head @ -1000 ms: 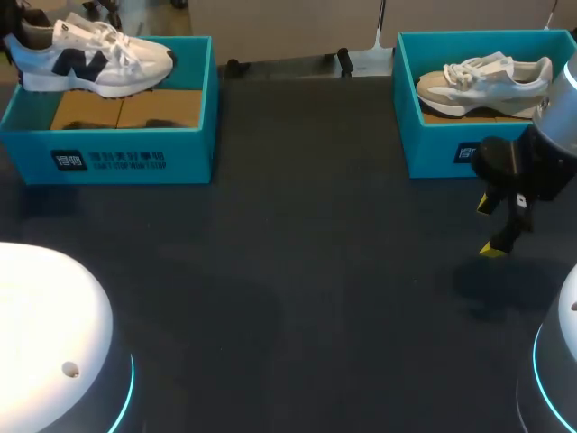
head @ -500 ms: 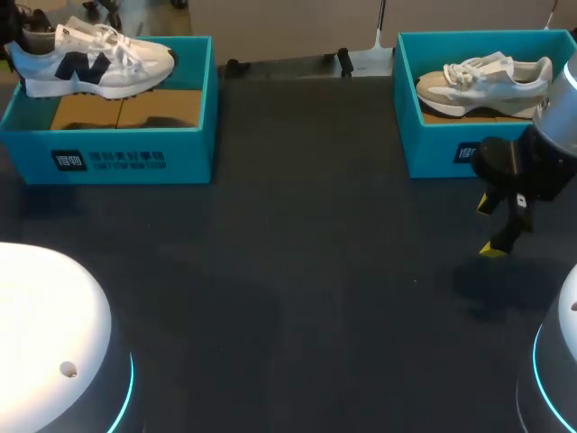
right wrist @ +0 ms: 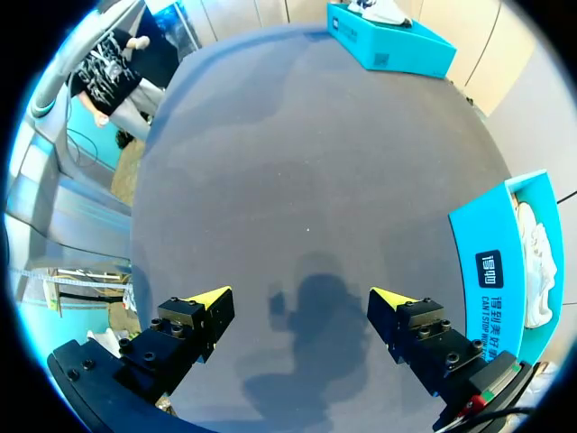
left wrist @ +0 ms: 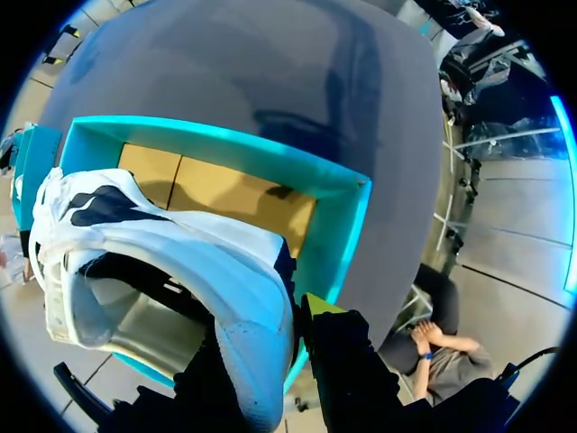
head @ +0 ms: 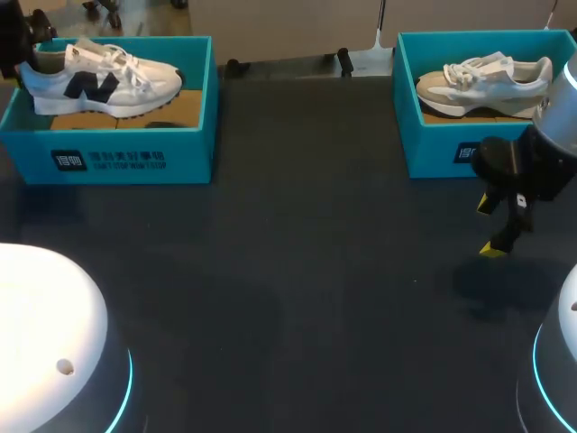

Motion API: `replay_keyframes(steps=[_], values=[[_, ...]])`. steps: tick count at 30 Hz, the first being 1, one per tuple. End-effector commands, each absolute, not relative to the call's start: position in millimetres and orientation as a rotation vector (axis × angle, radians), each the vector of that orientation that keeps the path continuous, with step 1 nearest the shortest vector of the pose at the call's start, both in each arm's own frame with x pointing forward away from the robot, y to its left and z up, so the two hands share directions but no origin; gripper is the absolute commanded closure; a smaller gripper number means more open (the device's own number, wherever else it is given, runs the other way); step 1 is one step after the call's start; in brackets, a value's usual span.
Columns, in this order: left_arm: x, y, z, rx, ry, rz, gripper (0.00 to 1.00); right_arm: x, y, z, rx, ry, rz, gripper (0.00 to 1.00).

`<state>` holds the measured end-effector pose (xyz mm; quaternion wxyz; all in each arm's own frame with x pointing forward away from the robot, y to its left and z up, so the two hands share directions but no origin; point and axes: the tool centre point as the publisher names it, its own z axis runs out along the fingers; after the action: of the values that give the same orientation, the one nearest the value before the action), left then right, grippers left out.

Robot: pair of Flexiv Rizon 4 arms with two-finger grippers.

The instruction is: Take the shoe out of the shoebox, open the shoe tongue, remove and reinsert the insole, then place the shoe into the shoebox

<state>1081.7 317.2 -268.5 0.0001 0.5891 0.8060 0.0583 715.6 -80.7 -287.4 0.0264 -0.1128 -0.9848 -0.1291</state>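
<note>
Currently, the right gripper hangs above the near right part of the dark grey matte table, short of the boxes. Its two yellow-tipped fingers stand wide apart with only bare table surface between them. It has hold of nothing. Its shadow lies on the table below it.

Farther out, at the far left, stands a teal open-topped cardboard shoebox with black print on its near wall and a brown cardboard floor. A white lace-up sneaker with a navy side mark sits within the box's outline, sole down. Its toe points toward the table's middle and its heel toward the outer end of the box. Whether the sole rests on the floor cannot be told.

The left gripper is at the heel of this sneaker. In the left wrist view the heel wall runs between the two fingers. One finger, its yellow tip visible, lies against the outside of the heel. The other lies on the inner side, by the shoe opening. The gripper is closed on the heel.

At the far right, a second teal open-topped shoebox holds a beige and white sneaker, sole down, toe toward the table's middle. The right gripper is near this box's front wall but apart from it.
</note>
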Motion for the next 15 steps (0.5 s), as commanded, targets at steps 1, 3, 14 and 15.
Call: replay_keyframes(steps=[1, 3, 14, 15], values=[[1078, 318, -266, 1.847, 2.525, 0.188, 1.00, 715, -81, -288, -0.349, -3.045, -0.396, 0.00], [1078, 318, -266, 1.847, 2.525, 0.188, 1.00, 715, -81, -288, -0.349, -3.045, -0.396, 0.00], [1089, 319, -300, 1.867, 2.488, 0.247, 1.00, 715, -81, -288, -0.349, -3.045, -0.396, 0.00], [1091, 320, -306, 1.868, 2.486, 0.257, 1.00, 715, -81, -288, -0.349, -3.045, -0.396, 0.00]])
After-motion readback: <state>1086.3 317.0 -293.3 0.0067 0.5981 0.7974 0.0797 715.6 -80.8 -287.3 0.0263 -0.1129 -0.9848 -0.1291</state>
